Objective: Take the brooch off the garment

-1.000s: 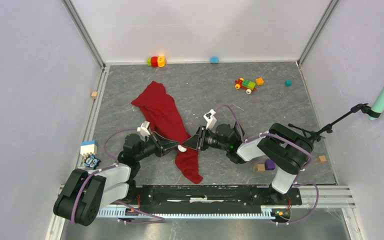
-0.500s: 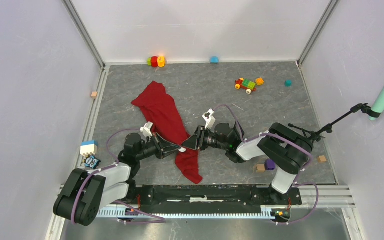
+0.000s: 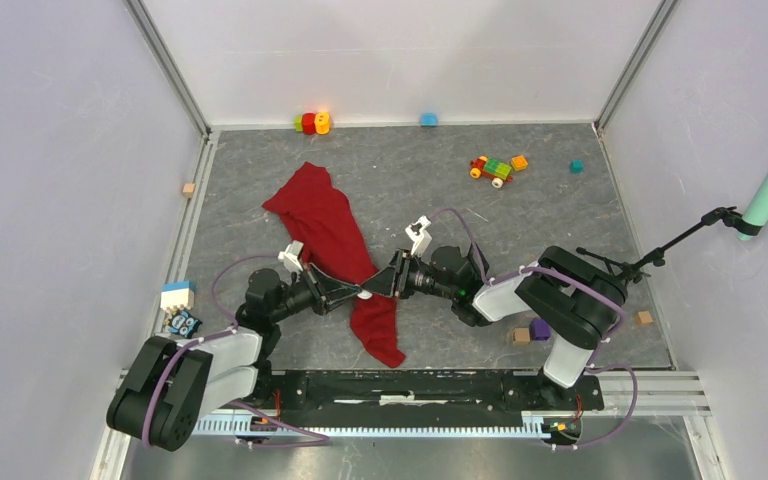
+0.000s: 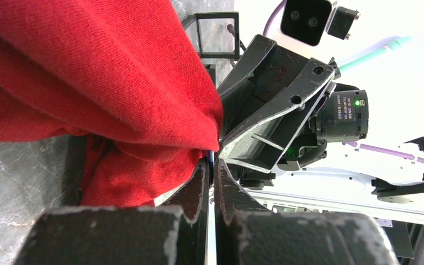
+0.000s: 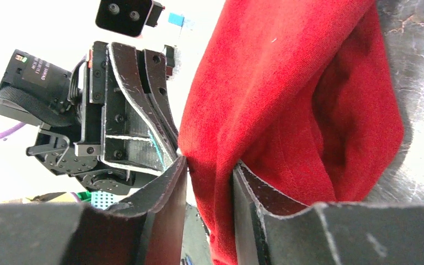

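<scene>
The deep-red garment (image 3: pixel 320 228) lies crumpled on the grey table, and both grippers meet at its lower fold. My left gripper (image 4: pixel 211 161) (image 3: pixel 358 292) is shut. A thin blue sliver of the brooch (image 4: pixel 211 157) is pinched between its tips, right against the cloth (image 4: pixel 88 72). My right gripper (image 5: pixel 210 165) (image 3: pixel 381 288) faces it, tip to tip. Its jaws stand apart around a fold of the garment (image 5: pixel 287 83). The cloth touches the right-hand finger (image 5: pixel 254 190), and a narrow gap shows at the other. The rest of the brooch is hidden.
Toys are scattered about: stacked blocks (image 3: pixel 310 122) and a blue piece (image 3: pixel 428 119) at the back wall, and a toy car (image 3: pixel 491 168) and a teal cube (image 3: pixel 577 166) at the back right. A blue-white block (image 3: pixel 177 296) sits left, a purple cube (image 3: pixel 540 328) right. White walls enclose the table.
My left gripper has closed fully at the garment's fold. The white spot seen between the two grippers earlier is still visible. The right jaws have widened slightly.
</scene>
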### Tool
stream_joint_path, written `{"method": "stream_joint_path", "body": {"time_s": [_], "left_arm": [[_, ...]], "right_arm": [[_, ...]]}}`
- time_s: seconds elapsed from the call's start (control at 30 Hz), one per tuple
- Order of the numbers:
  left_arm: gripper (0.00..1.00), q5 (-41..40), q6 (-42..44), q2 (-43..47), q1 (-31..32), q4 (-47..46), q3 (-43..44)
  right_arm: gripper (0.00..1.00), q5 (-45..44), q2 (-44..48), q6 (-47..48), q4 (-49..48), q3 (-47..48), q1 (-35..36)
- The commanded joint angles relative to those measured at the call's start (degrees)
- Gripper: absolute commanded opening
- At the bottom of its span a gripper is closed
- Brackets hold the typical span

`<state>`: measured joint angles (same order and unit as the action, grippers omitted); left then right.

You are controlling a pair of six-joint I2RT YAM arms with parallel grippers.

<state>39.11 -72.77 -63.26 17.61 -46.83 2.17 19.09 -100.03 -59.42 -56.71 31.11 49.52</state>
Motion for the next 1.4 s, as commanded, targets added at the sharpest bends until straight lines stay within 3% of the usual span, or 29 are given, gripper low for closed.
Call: {"method": "stream_joint_path", "body": {"time_s": [0.0, 0.2, 0.5, 0.73, 0.83, 0.97, 1.17, 1.27, 1.37], "left_arm": [[0.02, 0.1, -4.4, 0.1, 0.6, -10.3, -0.4], [0.02, -0.1, -5.9, -0.2, 0.6, -13.0, -0.3], [0.02, -0.9, -6.8, -0.2, 0.7, -14.7, -0.2], [0.02, -1.3, -3.3, 0.4, 0.6, -9.8, 1.0], [0.02, -1.7, -2.1, 1.2, 0.6, -7.8, 1.1], [0.02, -1.8, 0.7, 2.8, 0.6, -3.6, 1.9], [0.02, -3.4, 6.6, 6.6, 0.6, 7.6, 3.0], [0.02, -4.1, 8.2, 8.0, 0.6, 11.0, 3.5], [0.02, -4.7, 9.5, 8.5, 0.7, 14.0, 4.3]], "right_arm": [[0.37, 0.9, -0.5, -0.4, -2.2, -0.2, 1.3], [0.32, 1.4, -0.7, 0.2, -1.6, -0.3, 1.2], [0.28, 2.3, 1.1, 7.4, 7.7, 1.5, 1.2], [0.36, 3.0, 5.8, 15.3, 19.1, 2.8, 0.7], [0.38, 4.2, 6.8, 15.7, 20.0, 2.0, -0.6], [0.52, 5.5, 7.8, 15.4, 19.4, 1.3, -1.9], [0.52, 5.9, 9.8, 16.3, 19.7, 0.7, -4.0], [0.45, 6.7, 9.3, 18.1, 21.5, 2.0, -3.7], [0.28, 6.7, 9.4, 19.4, 22.6, 2.9, -3.3]]}}
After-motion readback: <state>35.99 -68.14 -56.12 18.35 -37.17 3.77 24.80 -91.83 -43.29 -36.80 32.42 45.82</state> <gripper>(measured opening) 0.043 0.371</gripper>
